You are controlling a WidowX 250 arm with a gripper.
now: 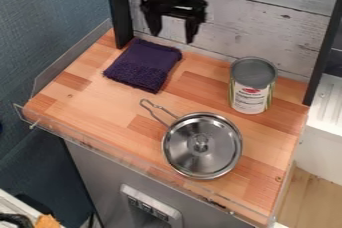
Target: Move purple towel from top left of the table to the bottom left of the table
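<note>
In the camera view, I see my end effector [174, 37] up high, in front of the board wall [230, 19]. Its two fingers are spread apart, with nothing between them, so it is letting go of everything. The purple towel [144, 65] lies flat at the top left of the desk [100, 94], near the foot of a black post [119, 12]. Part of the towel looks smooth and part looks fuzzy. A can [251, 92] stands upright on the right side. A shiny pot [200, 176] with its lid [217, 139] on sits nearer the front, its handle [157, 112] pointing up and left.
</note>
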